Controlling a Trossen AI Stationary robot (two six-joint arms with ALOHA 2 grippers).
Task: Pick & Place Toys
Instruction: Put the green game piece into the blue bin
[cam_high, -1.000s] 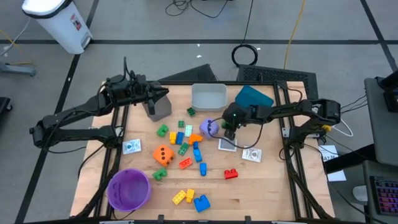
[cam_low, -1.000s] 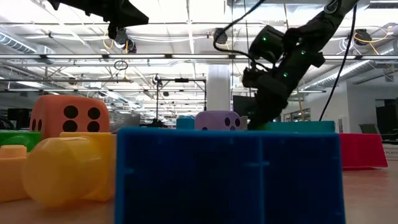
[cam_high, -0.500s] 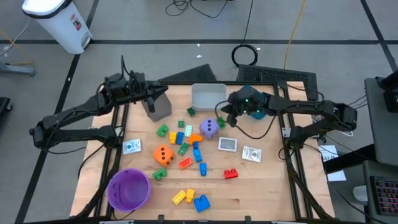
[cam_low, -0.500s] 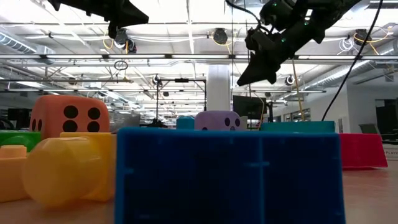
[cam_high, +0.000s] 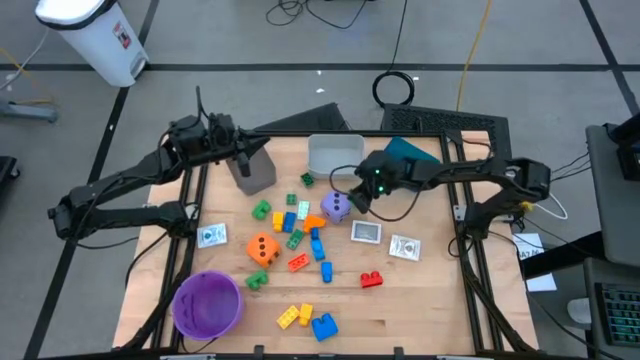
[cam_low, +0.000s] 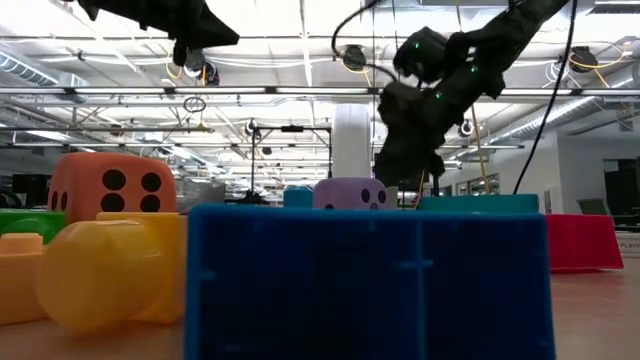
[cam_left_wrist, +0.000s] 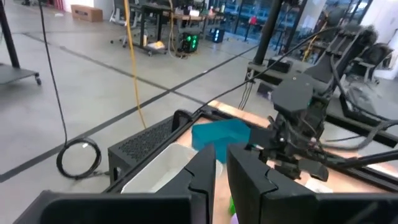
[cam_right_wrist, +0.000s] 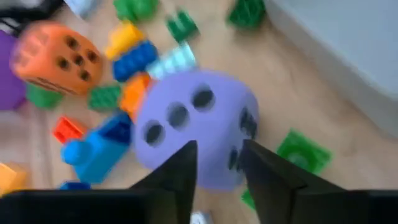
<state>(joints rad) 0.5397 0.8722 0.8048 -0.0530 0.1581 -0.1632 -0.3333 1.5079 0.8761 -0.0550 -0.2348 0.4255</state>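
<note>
Purple die (cam_right_wrist: 193, 127) just beyond right gripper (cam_right_wrist: 219, 163), not held

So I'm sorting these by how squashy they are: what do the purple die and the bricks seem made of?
The purple die looks like soft foam or matte moulded plastic: rounded corners, dull surface, sunken dark pips; which one, I cannot tell. The blue brick looks like hard moulded plastic, with crisp edges and fine ribbing. The yellow brick looks like glossy, slightly translucent plastic.
</note>
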